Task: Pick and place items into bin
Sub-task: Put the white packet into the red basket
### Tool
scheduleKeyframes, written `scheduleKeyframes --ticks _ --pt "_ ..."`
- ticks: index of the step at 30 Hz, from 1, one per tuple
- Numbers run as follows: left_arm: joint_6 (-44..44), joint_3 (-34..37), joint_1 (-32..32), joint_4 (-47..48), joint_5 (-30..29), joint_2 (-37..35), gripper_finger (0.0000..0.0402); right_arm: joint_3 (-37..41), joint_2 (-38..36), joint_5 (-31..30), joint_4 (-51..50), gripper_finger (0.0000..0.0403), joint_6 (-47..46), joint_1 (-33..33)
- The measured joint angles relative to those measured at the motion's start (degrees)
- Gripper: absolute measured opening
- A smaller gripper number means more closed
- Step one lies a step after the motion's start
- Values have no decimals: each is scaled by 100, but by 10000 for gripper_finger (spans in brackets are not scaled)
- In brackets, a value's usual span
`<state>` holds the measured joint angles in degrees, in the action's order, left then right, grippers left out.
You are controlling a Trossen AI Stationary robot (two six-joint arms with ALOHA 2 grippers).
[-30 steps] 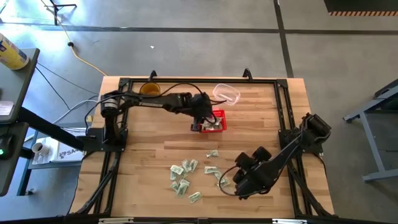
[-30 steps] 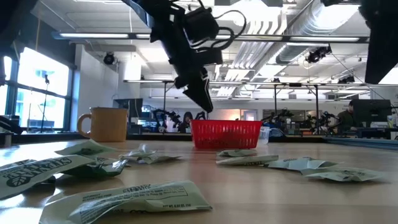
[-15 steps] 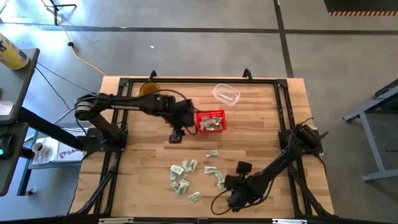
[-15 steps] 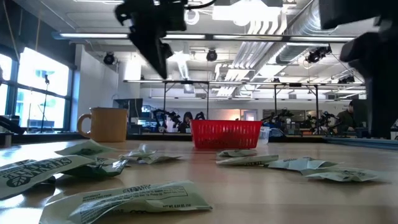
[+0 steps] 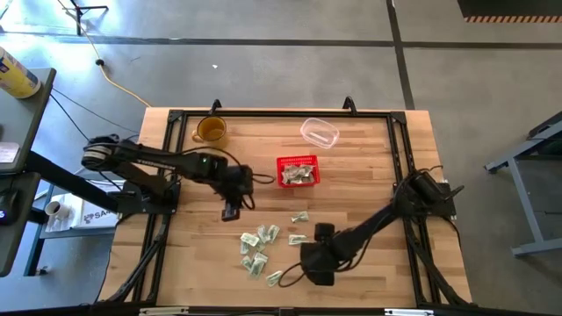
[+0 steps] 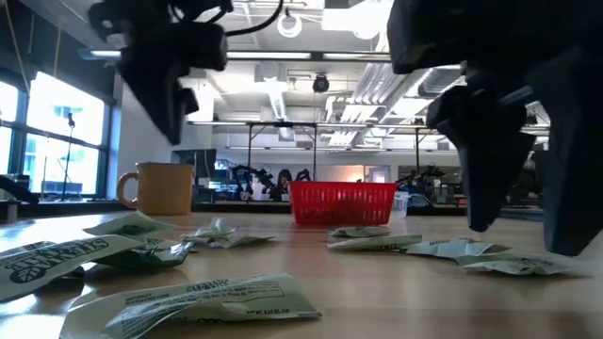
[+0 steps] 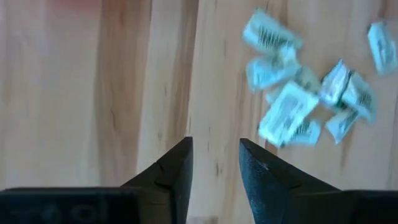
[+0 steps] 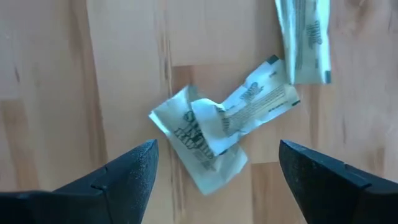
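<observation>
Packets carry printed writing too small to read.

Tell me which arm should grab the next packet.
Right. The right gripper hangs directly over a crumpled packet with its fingers spread wide either side. The left gripper sits over bare wood, off to the side of the packets.

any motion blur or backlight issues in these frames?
Left wrist view: the packets are smeared by motion, while the left pincer stays crisp. Right wrist view: the crumpled packet is sharp. Low view: both arms are dark silhouettes against the bright ceiling lights, and the nearest packet is soft.
</observation>
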<state>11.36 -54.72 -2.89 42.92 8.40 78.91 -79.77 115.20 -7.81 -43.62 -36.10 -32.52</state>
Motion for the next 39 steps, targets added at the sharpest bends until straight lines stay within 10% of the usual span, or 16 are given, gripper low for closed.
scheduleKeyframes --ticks 16,32,39 --pt "861 846 -428 15 -287 -950 160 -26 436 648 159 302 -221 94" --pt "578 846 -425 97 -648 -1160 154 -15 353 1255 -561 15 -745 412" --pt "540 846 -425 93 -701 -1160 154 14 -531 530 -1871 15 -1043 864"
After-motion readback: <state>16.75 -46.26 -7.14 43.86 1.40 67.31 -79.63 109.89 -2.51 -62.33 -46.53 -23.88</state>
